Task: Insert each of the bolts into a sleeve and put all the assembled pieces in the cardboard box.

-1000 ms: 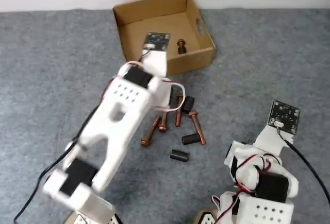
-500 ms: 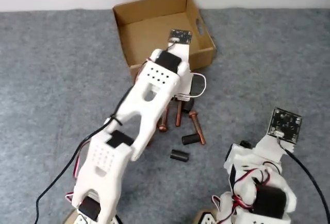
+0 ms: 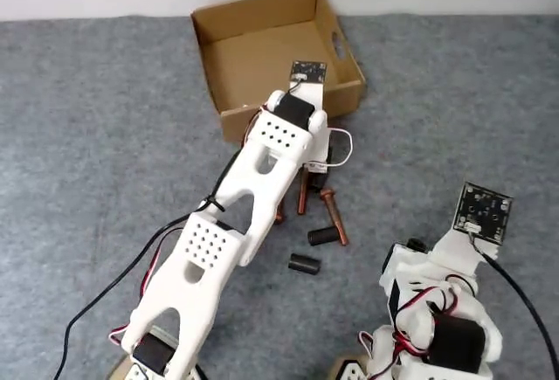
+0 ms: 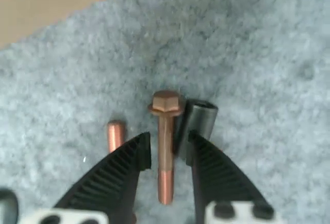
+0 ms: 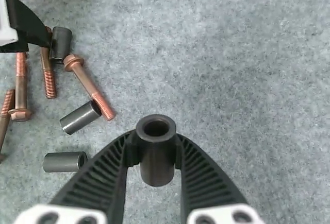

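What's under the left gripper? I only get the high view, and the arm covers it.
Observer: In the left wrist view the left gripper is open, with one finger on each side of a copper bolt that lies flat. It is not gripping the bolt.
Operator: Any sleeve close by?
Observer: Yes, a loose sleeve lies beside that bolt's head end, next to one finger.
Operator: Right gripper?
Observer: The right gripper is shut on a held sleeve. Its bore is empty and faces the wrist camera.
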